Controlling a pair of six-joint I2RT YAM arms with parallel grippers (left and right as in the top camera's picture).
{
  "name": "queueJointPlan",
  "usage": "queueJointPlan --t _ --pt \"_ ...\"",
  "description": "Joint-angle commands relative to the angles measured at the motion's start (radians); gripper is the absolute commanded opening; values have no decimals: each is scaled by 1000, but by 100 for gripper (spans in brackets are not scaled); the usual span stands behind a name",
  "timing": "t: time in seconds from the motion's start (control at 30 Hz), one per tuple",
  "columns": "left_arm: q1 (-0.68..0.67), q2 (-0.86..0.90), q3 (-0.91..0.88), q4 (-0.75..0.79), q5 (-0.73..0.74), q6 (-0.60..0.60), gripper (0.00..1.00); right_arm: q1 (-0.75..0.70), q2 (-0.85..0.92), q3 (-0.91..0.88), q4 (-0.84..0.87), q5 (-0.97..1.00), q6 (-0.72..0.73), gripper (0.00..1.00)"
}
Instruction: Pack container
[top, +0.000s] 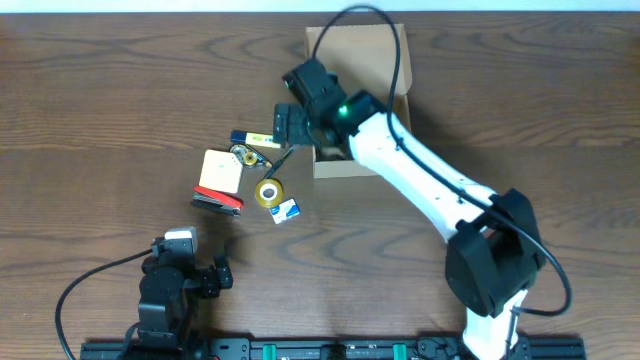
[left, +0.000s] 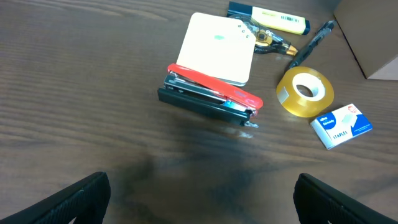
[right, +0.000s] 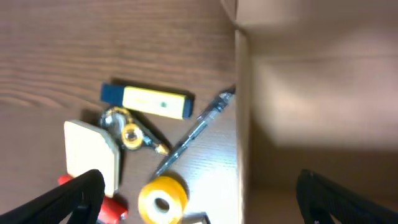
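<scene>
Tabletop of dark wood grain carries everything. The right arm, white with black joints, reaches from the near right edge diagonally toward the middle. Its right gripper hangs over the left wall of the container, fingers spread wide with nothing between them; the wrist view looks straight down along that wall, with the box interior to one side. The container, a plain tan cardboard box with its top open, stands at the far middle of the table. The black left arm sits low at the near left, well apart from the box; its left gripper also gapes wide and holds nothing.

Left of the box and nearer the arms, a cream notepad lies flat, with a red-and-black stapler just beside its near edge. A yellow highlighter with a dark cap lies beyond the pad. A black pen lies slanted between highlighter and box. A yellow tape roll lies flat near the pen's lower end, a small blue-and-white box of staples just beside it. Smallest is a gold-and-silver metal piece between pad and highlighter; what it is I cannot tell.
</scene>
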Motion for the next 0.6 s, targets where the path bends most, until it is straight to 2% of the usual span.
queueJointPlan --t 0.0,0.17,0.27,0.33,0.43,0.57 --pt "3 -6 -10 -7 -17 0 95 -1 -5 155 -87 71 -132 99" --pt "3 -6 -10 -7 -17 0 95 -6 -5 366 -353 121 -291 99" --pt "3 -6 -10 -7 -17 0 95 -13 -6 486 -542 142 -294 99" --pt "3 -6 -10 -7 -17 0 95 -12 -16 549 -639 152 -292 89" --pt "3 -6 -10 -7 -17 0 95 -2 -61 589 -724 192 -268 86" --pt "3 -6 -10 -7 -17 0 95 35 -164 589 -830 270 -232 88"
